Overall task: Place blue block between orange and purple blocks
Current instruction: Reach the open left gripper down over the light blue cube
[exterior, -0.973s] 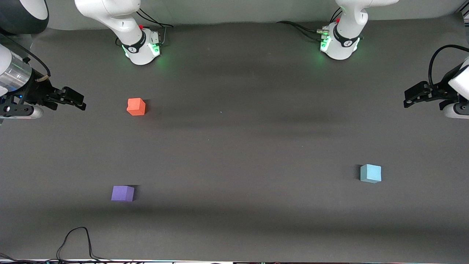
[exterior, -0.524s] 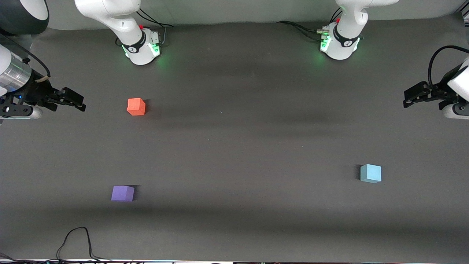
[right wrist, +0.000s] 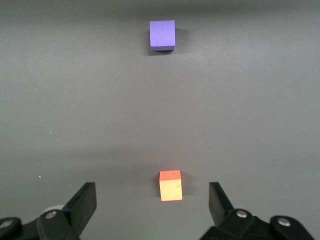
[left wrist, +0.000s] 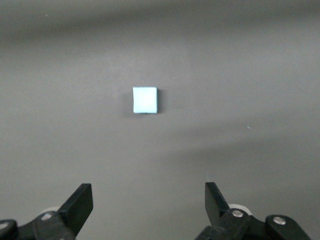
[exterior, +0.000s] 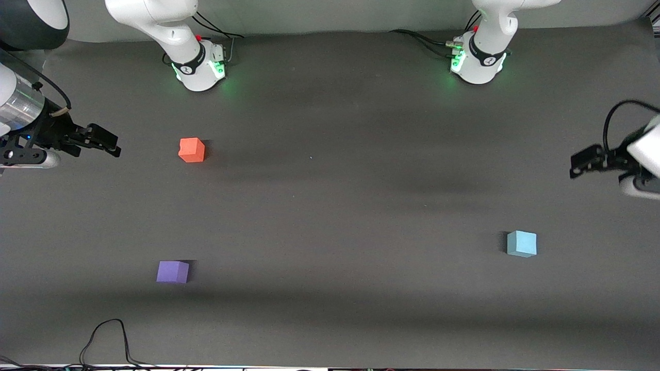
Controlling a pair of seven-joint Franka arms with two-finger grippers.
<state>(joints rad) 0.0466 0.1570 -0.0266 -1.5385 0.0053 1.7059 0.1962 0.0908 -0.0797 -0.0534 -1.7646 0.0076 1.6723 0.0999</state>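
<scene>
Blue block (exterior: 522, 243): resting on the table (exterior: 330, 206) toward the left arm's end, nearer the front camera than the orange block; untouched.
Left gripper (exterior: 582, 159): hanging in the air over the table's edge at the left arm's end, fingers (left wrist: 80, 205) spread wide, carrying nothing; blue block (left wrist: 145, 100) lying well apart from it, ahead of the open fingers.
Orange block (exterior: 192, 150): sitting toward the right arm's end, farther from the front camera than the purple block.
Purple block (exterior: 172, 271): sitting well apart from the orange block, with bare table between them.
Right gripper (exterior: 105, 144): waiting over the right arm's end, fingers (right wrist: 86, 202) wide, empty; orange block (right wrist: 170, 185) and purple block (right wrist: 162, 34) lying ahead of it.
</scene>
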